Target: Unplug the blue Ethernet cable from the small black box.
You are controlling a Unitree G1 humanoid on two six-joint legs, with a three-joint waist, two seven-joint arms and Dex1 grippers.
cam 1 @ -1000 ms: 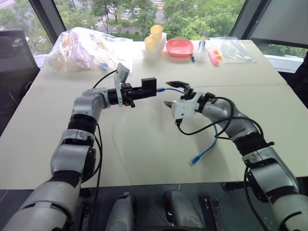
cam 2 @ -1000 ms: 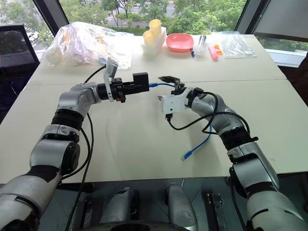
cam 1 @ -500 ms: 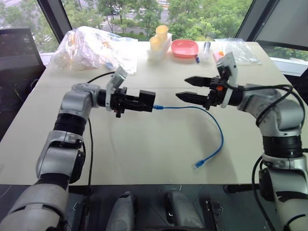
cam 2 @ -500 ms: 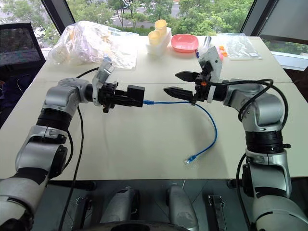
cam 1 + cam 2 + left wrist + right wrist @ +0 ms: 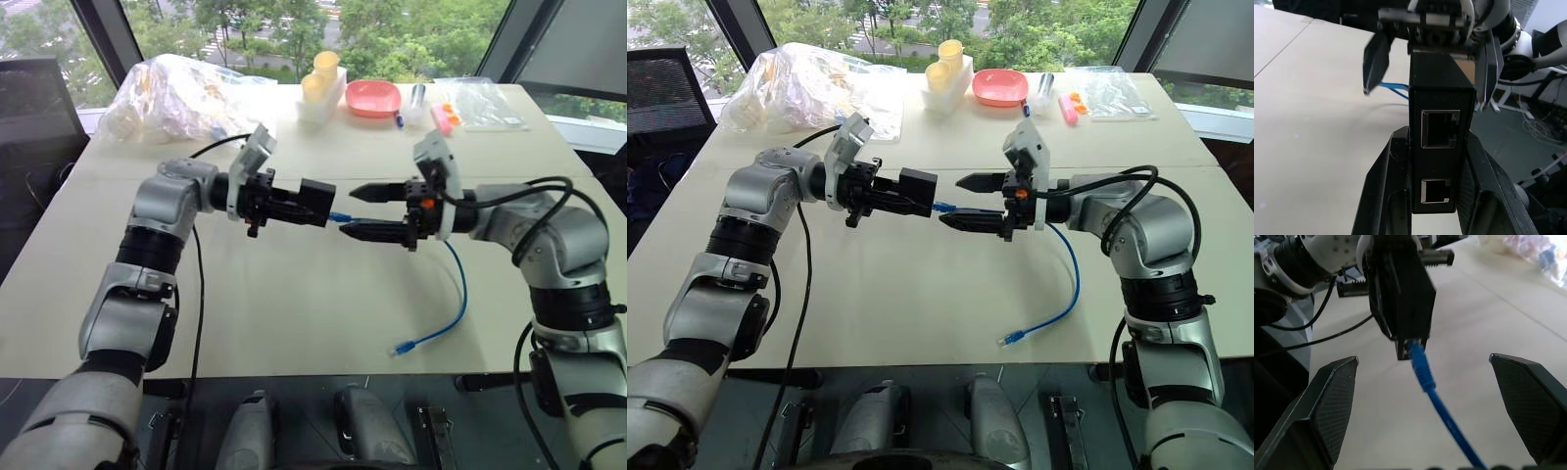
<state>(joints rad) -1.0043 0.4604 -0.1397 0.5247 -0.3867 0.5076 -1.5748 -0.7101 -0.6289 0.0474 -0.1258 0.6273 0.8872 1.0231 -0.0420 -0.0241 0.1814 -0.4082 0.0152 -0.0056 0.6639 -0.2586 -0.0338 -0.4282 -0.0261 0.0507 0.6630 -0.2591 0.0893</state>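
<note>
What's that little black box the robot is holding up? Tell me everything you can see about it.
The small black box is a matte, plastic-looking block, held above the table between the shut fingers of the left gripper. The left wrist view shows two square sockets in one face, both empty. On the opposite side the blue Ethernet cable is still plugged in, trailing down to the table, where its free plug lies. The right gripper stands open just beside the plugged-in end, not touching the box.
</note>
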